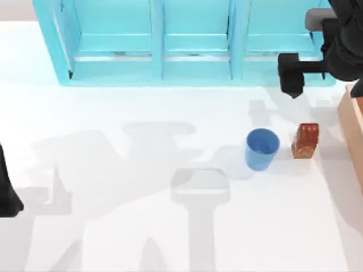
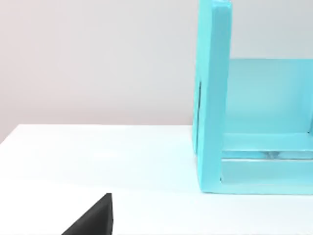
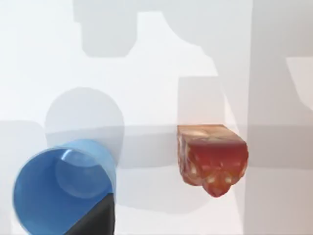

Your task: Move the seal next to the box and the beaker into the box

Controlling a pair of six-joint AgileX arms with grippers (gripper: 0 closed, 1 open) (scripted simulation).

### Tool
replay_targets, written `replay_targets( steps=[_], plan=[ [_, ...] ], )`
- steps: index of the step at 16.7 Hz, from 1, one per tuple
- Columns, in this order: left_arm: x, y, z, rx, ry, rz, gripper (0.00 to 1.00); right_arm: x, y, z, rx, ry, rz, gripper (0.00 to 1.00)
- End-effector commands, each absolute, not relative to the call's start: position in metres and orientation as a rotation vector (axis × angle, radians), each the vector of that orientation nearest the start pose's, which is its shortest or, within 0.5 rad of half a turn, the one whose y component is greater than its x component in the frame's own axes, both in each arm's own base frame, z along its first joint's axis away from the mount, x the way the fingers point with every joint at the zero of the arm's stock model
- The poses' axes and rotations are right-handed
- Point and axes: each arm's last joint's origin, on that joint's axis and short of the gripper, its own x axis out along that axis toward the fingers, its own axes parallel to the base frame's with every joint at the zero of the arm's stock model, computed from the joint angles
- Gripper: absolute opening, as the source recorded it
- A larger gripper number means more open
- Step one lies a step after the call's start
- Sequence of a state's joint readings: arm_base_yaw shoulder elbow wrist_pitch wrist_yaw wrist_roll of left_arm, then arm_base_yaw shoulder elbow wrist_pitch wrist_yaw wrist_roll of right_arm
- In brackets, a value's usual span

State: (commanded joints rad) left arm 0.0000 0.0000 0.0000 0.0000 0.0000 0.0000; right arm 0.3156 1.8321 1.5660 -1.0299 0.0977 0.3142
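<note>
While the beaker [image 1: 262, 148] and seal [image 1: 305, 141] stand apart beside the box [image 1: 353, 130], the right gripper [image 1: 291, 85] hovers above; jaw state indeterminable.

We work in a rendered simulation: a flat white bench [image 1: 142, 226], a turquoise shelf unit [image 1: 187, 42], blank grey backdrop.

Box [image 1: 353, 133] cut off at top view's right edge, only a corner showing; right arm [image 1: 340, 51] partly out of pic; beaker [image 3: 58, 193] clipped at right wrist view's bottom edge, dark finger [image 3: 95, 223] across its rim
</note>
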Motion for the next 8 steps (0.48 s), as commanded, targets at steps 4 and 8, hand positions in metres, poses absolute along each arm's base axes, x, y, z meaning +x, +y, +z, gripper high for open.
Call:
replay_targets(
  steps=[4, 8],
  plan=[
    [0.106, -0.001, 0.16, 0.0, 0.0, 0.0, 1.0, 0.352, 0.116, 0.274, 0.001, 1.271, -0.003, 1.0],
    [0.106, -0.001, 0.16, 0.0, 0.0, 0.0, 1.0, 0.352, 0.118, 0.272, -0.001, 1.278, 0.0, 1.0]
  ],
)
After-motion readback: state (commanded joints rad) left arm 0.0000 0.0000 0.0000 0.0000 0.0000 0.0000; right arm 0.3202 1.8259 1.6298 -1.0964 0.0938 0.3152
